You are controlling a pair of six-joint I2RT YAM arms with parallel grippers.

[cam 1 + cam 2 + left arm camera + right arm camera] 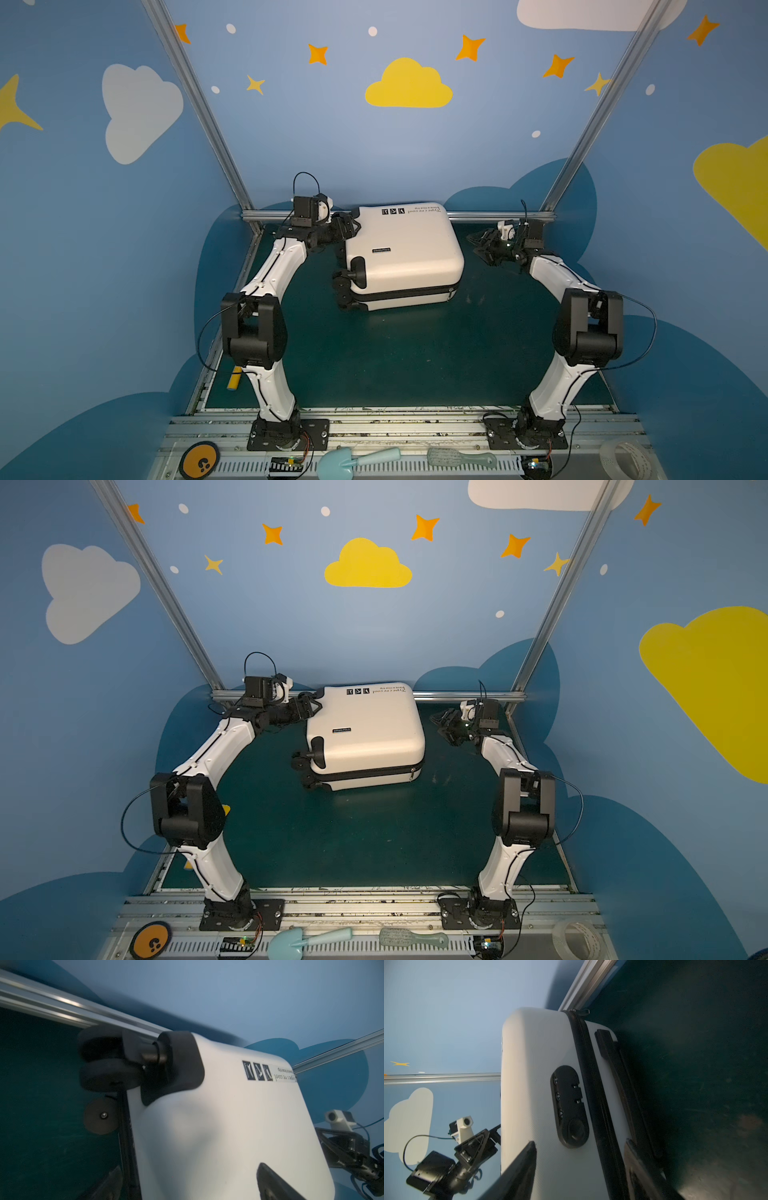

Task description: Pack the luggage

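The luggage (407,249) (365,729), a small white hard-shell suitcase, lies flat and zipped shut at the back middle of the green table in both top views. Its black wheels (104,1072) point left. My left gripper (353,226) (190,1184) is open at the back-left corner by the wheels, one finger over the white shell (228,1126) and one beside it. My right gripper (473,243) (580,1142) is open a short gap off the right side, facing the black combination lock (569,1105), zipper (591,1084) and handle (618,1074). Neither holds anything.
A yellow object (234,378) lies at the table's left edge behind my left arm. On the front rail lie an orange-and-black disc (199,459), a light-blue toy shovel (357,459), a brush (461,459) and a tape roll (625,459). A metal back rail (498,216) runs just behind the luggage.
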